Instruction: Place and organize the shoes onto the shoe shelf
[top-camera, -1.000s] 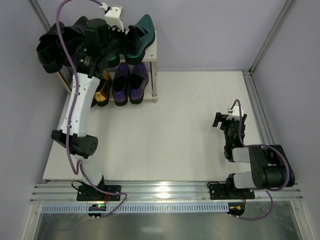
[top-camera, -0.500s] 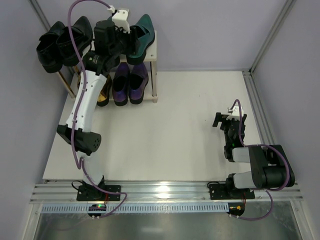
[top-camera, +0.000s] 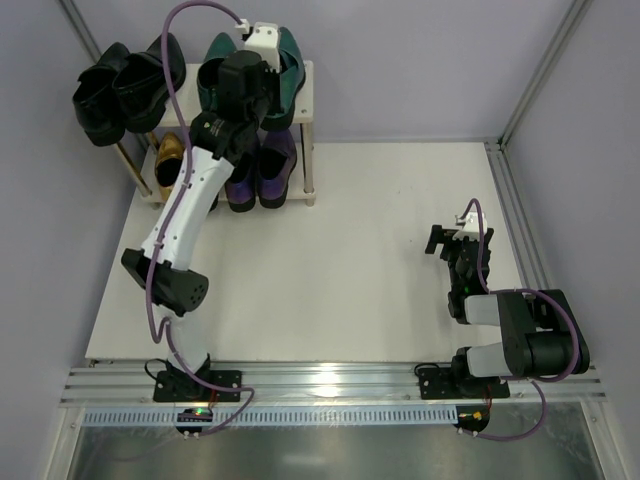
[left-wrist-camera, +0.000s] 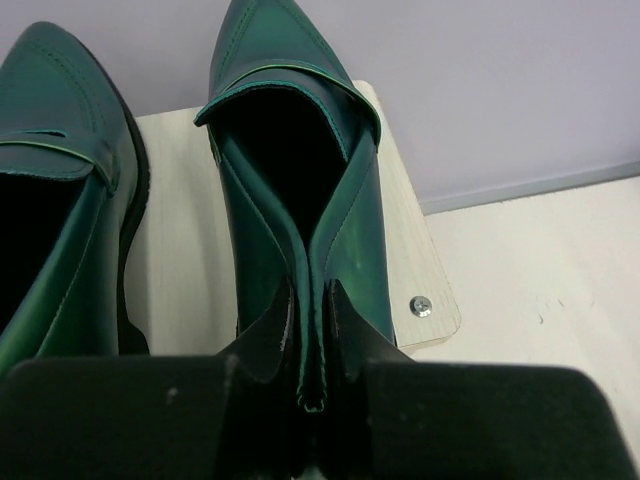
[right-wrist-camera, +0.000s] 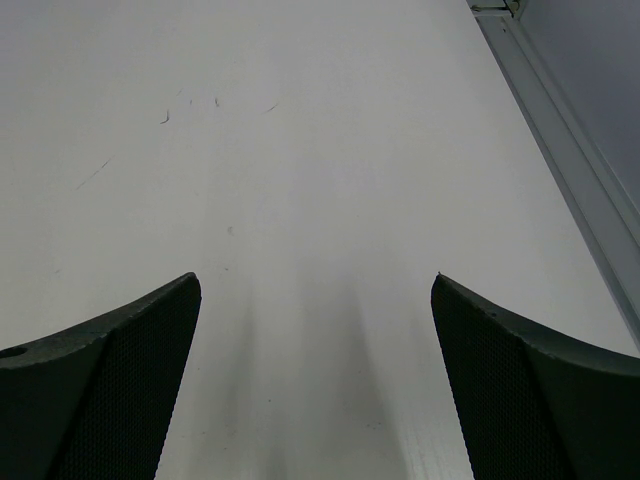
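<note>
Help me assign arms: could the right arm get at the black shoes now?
Probably not: the right arm sits folded near right; the black shoes lie far left, the left arm between.

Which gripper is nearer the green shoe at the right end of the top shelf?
Left. The left gripper is clamped on the heel of that green shoe on the shelf; the right gripper hangs open over the table, well away.

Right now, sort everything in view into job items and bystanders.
Job: green shoes, one clamped by left gripper; black shoes; gold shoe; purple shoes; shoe shelf.
Bystanders: right gripper, open and idle; table; frame rail.
</note>
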